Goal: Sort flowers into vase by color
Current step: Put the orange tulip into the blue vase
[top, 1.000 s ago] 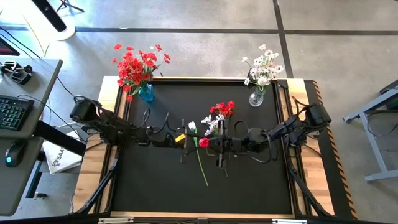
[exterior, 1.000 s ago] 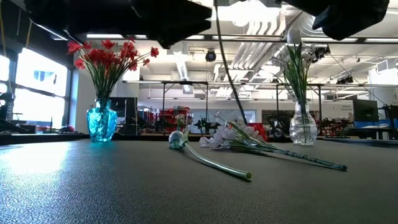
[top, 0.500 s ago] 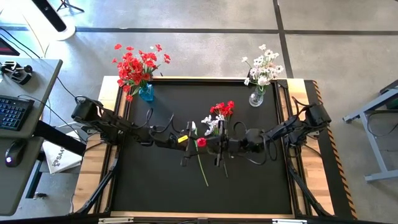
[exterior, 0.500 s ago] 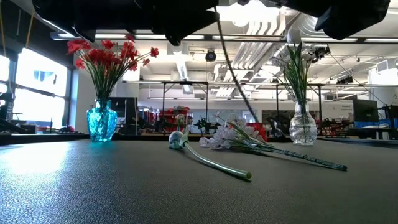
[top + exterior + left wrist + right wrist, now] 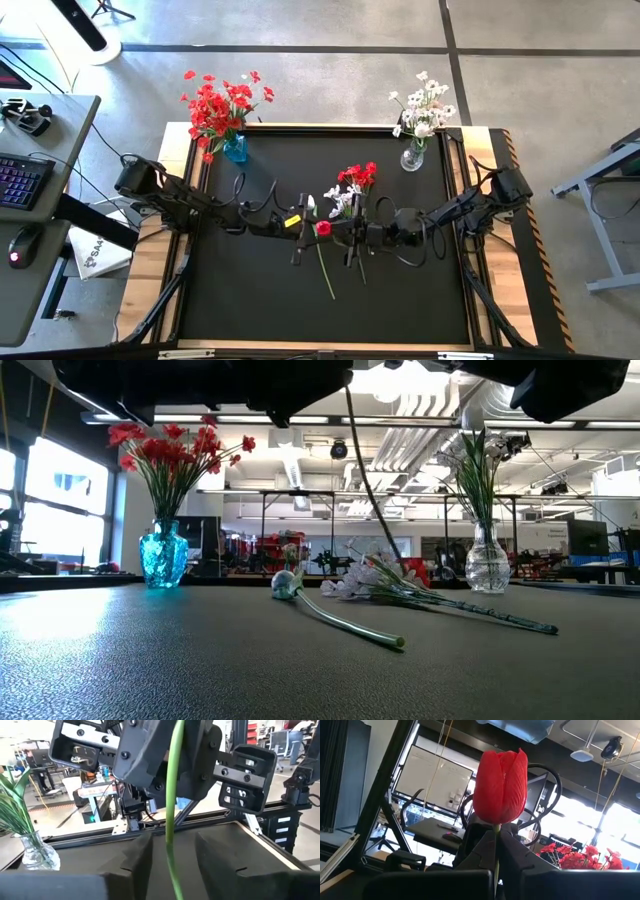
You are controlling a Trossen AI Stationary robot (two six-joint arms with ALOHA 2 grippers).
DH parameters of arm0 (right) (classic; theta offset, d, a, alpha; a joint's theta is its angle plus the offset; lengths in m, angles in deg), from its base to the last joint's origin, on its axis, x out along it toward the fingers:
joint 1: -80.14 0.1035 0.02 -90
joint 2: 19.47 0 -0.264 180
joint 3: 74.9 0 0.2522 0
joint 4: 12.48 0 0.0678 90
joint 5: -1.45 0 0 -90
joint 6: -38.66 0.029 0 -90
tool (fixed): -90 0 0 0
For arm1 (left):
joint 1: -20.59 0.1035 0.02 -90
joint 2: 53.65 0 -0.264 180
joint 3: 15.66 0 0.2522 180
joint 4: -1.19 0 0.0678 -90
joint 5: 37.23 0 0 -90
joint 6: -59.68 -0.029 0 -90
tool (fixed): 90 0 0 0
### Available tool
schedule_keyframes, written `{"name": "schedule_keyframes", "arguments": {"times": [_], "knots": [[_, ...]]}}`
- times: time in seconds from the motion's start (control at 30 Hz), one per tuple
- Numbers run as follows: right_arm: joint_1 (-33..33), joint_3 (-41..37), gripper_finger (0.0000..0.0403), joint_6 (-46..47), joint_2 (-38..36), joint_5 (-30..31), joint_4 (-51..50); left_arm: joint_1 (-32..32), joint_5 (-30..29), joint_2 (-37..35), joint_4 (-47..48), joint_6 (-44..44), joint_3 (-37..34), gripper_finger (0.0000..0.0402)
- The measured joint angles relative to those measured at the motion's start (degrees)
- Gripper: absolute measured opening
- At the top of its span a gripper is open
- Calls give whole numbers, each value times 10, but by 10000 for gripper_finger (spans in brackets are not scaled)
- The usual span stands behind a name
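My right gripper is shut on a red tulip, in mid-air over the table's middle. Its green stem hangs down. My left gripper is open, and its fingers stand on either side of that stem, apart from it. A white tulip lies on the mat, beside a pile of white and red flowers. Red flowers fill a blue vase. White flowers fill a clear vase. My right gripper pinches the tulip's stem just below the bloom between its two fingers. The fingers come level from the table's right and lie across the stem. The tulip stands upright and clear of the table, bloom above the fingers, stem hanging below.
The blue vase stands at the mat's far left corner and the clear vase at its far right corner. The white tulip's stem runs toward the near edge. A desk with a keyboard stands left of the table.
My left gripper has gone toward the table's right edge, up to the hanging stem, and now has it between its open fingers. My right gripper has kept its hold on the tulip. The hanging stem has swung a little.
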Motion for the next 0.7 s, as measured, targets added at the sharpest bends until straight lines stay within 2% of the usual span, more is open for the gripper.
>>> {"name": "schedule_keyframes", "arguments": {"times": [0.3,0.37,0.47,0.6,0.7], "knots": [[-1,0,1,58,0,0,-39,0,-8,-5,7,-1,0,15],[-1,0,8,58,-1,4,-42,0,-30,-18,36,-1,0,6],[6,0,39,59,-28,52,-97,-6,-119,-57,122,2,0,7],[20,0,94,86,-111,136,-257,-10,-295,-143,306,41,16,2],[29,0,124,125,-169,159,-382,0,-405,-221,440,55,37,1]]}}
